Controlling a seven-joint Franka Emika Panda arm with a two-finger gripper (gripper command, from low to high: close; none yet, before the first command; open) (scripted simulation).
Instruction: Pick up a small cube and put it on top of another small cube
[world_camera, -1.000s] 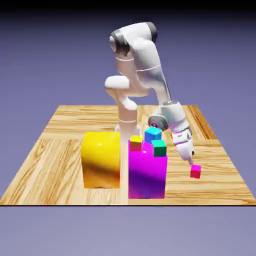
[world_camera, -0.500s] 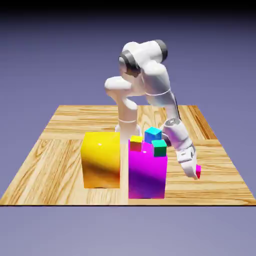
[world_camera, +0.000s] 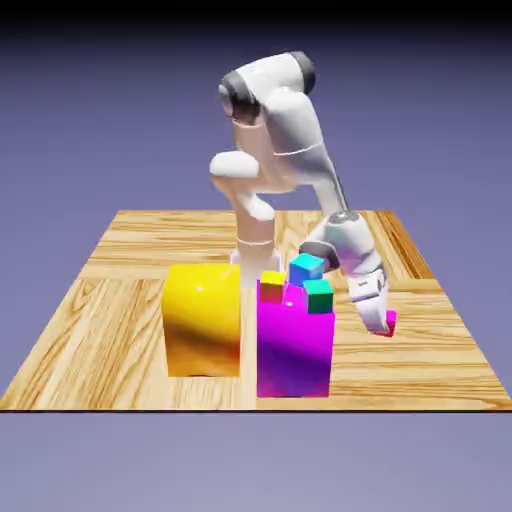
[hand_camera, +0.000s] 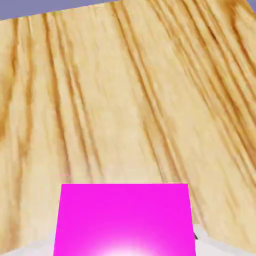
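Note:
The small cube (world_camera: 391, 321), magenta-pink with a reddish side, is pinched in my gripper (world_camera: 383, 326), which is shut on it and holds it a little above the wooden table at the exterior view's right. In the hand view the small cube (hand_camera: 125, 220) fills the bottom middle and covers nearly all of both fingers, with bare wood beyond it. Three other small cubes sit on top of the large magenta block (world_camera: 295, 350): a yellow-topped orange one (world_camera: 272, 285), a cyan one (world_camera: 306, 267) and a green one (world_camera: 319, 295).
A large yellow block (world_camera: 203, 320) stands a small gap away from the magenta block's left side in the exterior view. The wooden table (world_camera: 120, 300) ends just in front of both blocks. The arm's forearm slopes down close past the cyan and green cubes.
The gripper came down over the small cube, shut on it, and has risen slightly with it toward the magenta block. The upper arm swung right and back.

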